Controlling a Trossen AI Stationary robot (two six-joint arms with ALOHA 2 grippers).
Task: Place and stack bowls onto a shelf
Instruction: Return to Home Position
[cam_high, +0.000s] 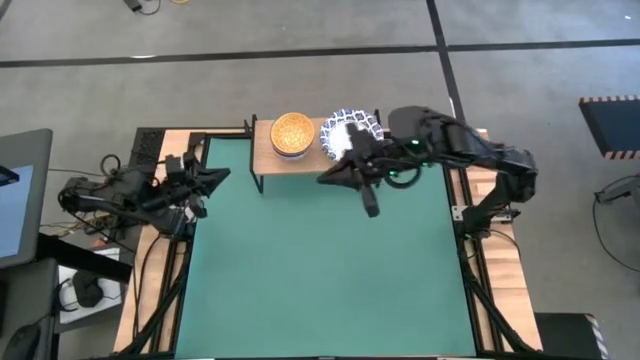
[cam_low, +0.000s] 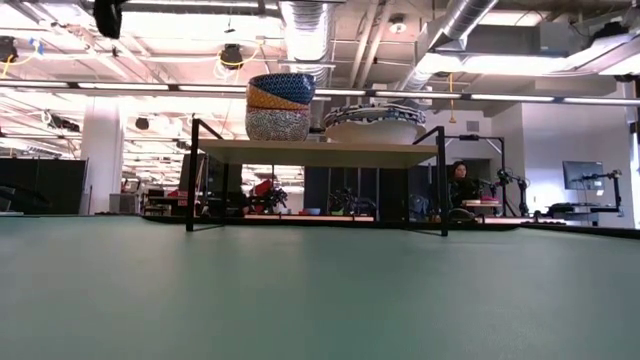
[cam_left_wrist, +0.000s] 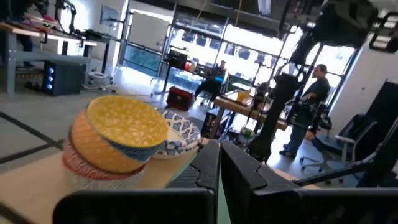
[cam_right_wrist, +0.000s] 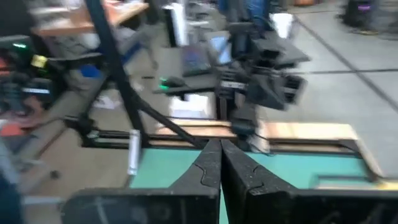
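Observation:
The shelf (cam_high: 266, 150) stands on thin black legs at the far edge of the green table (cam_high: 320, 270). On its board (cam_low: 320, 153) sits a stack of small bowls (cam_high: 291, 134) (cam_low: 279, 105) (cam_left_wrist: 118, 140), the top one yellow inside. Beside it rest wide white bowls with blue-patterned rims (cam_high: 350, 130) (cam_low: 374, 115) (cam_left_wrist: 180, 134), nested. My right gripper (cam_high: 323, 180) (cam_right_wrist: 220, 165) hovers shut over the table just in front of the shelf, pointing left. My left gripper (cam_high: 224, 175) (cam_left_wrist: 219, 165) is shut at the table's left edge, pointing toward the shelf. Neither holds anything.
Open green table surface lies in front of the shelf. The arm bases and cables sit on the wooden side rails (cam_high: 495, 260). A screen (cam_high: 20, 195) stands left of the table. People (cam_left_wrist: 314, 102) (cam_low: 458, 185) are in the room beyond.

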